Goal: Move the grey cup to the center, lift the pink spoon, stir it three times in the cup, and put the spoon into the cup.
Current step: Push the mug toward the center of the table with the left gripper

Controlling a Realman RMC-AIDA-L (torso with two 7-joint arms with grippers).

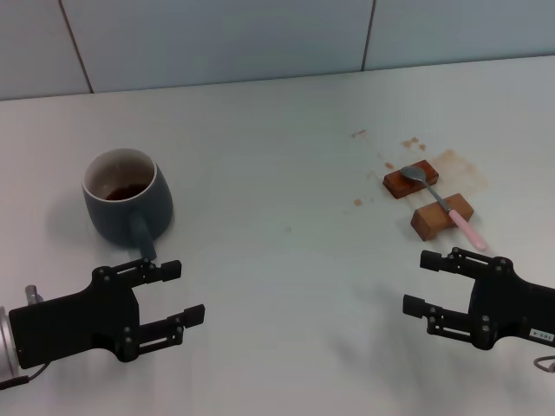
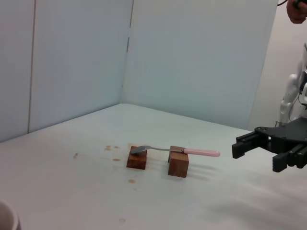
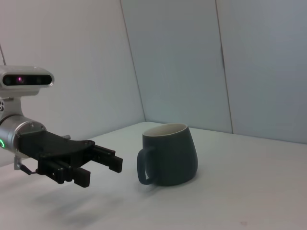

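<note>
The grey cup (image 1: 126, 198) stands on the table at the left, its handle (image 1: 143, 235) pointing toward me, brown liquid inside. It also shows in the right wrist view (image 3: 169, 154). My left gripper (image 1: 180, 292) is open and empty, just in front of the handle. The pink spoon (image 1: 440, 202) lies across two brown wooden blocks at the right, bowl on the far block, pink handle toward me; it also shows in the left wrist view (image 2: 175, 150). My right gripper (image 1: 425, 282) is open and empty, just in front of the spoon's handle end.
The far wooden block (image 1: 410, 181) and the near wooden block (image 1: 442, 217) hold the spoon off the table. Brown stains (image 1: 414, 145) dot the tabletop around them. A white panelled wall (image 1: 260, 35) runs behind the table.
</note>
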